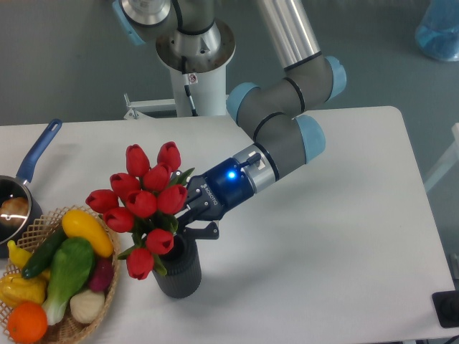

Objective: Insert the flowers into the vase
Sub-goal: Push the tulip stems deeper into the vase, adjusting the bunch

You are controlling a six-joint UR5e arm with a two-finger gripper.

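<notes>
The flowers (pixel 143 201), a bunch of red tulips with green stems and leaves, stand tilted to the left over the vase (pixel 179 271), a dark grey ribbed cylinder near the table's front. Their stem ends reach down into the vase's mouth. My gripper (pixel 183 217) comes in from the right, just above the vase's rim, and is shut on the flowers at the stems. The blooms and leaves hide the fingertips.
A wicker basket (pixel 109 301) of fruit and vegetables sits directly left of the vase, almost touching the lowest blooms. A blue-handled saucepan (pixel 20 193) lies at the left edge. The arm's base (pixel 195 57) stands behind the table.
</notes>
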